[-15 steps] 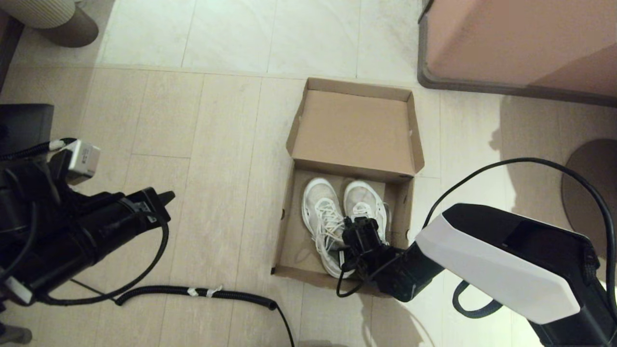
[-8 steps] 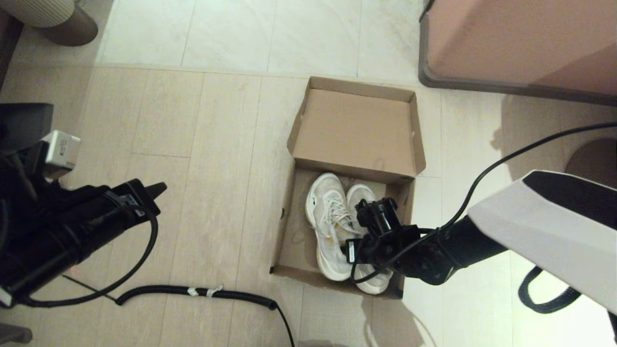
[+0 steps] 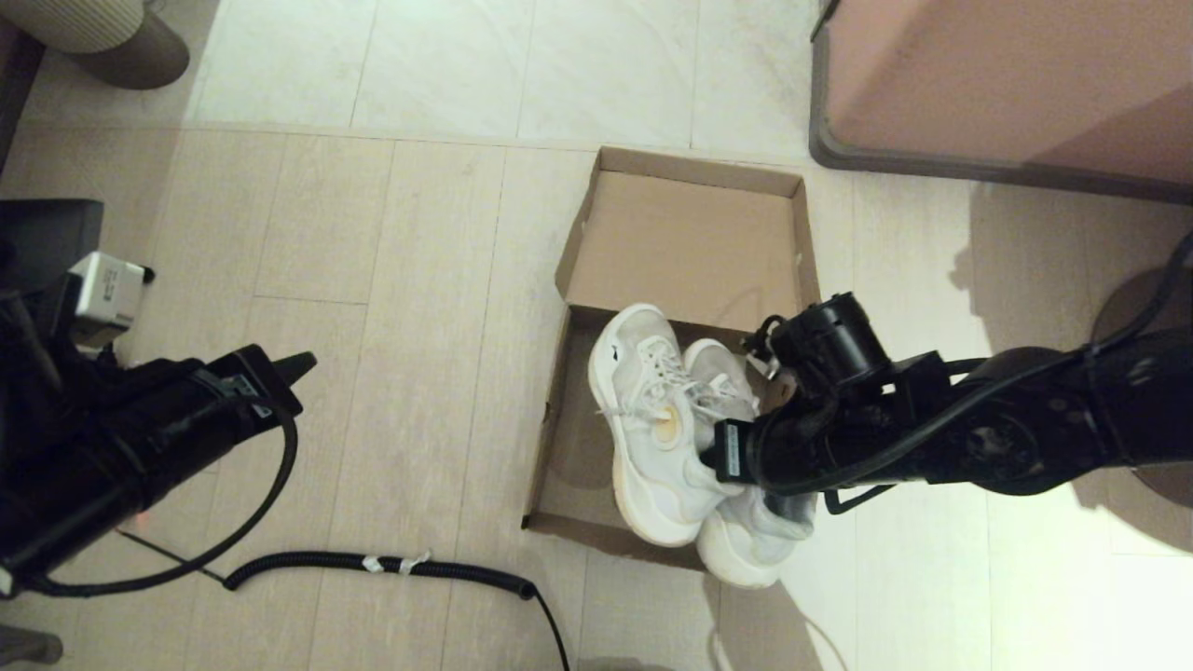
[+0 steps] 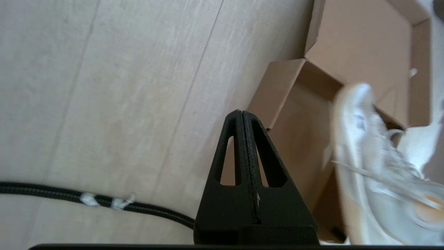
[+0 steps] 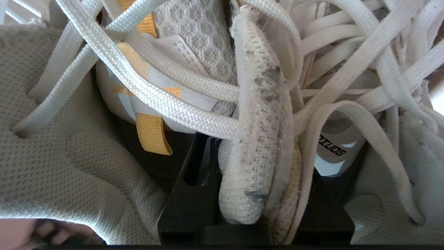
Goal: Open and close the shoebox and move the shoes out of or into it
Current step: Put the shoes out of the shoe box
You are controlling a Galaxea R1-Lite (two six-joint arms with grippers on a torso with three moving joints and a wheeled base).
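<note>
A pale wood-look floor [image 3: 391, 280] fills the scene, with lighter tiles beyond and a pinkish-brown furniture block [image 3: 1007, 75] at the far right. On the floor lies the shoebox [image 3: 559, 447], its lid folded flat open away from the robot.

The shoes [image 3: 652, 438] are held together above the near half of the box — toes toward the lid, heels hanging past the near wall. The right hand [image 3: 736, 457] is clamped on them from the right; in the right wrist view the padded inner collars of both shoes [image 5: 256, 139] are seen pinched together between its fingers [image 5: 194, 198], with laces draped loosely over the grip. The left hand [image 4: 242, 139] is parked well to the left of the box above the bare floor, its fingers pressed together on nothing. A black coiled cable [image 3: 391, 564] lies on the floor near the box's near left corner.

The step in hand is judged to be the carrying of the pair out of the box. To do it well, the grip should be kept firm, since only soft fabric is held and either shoe could slip. The pair should be raised until the soles are clear of the near wall before any sideways travel, so the box is not dragged. A bare patch of floor away from the cable should be chosen, and the shoes lowered sole-first before release.
</note>
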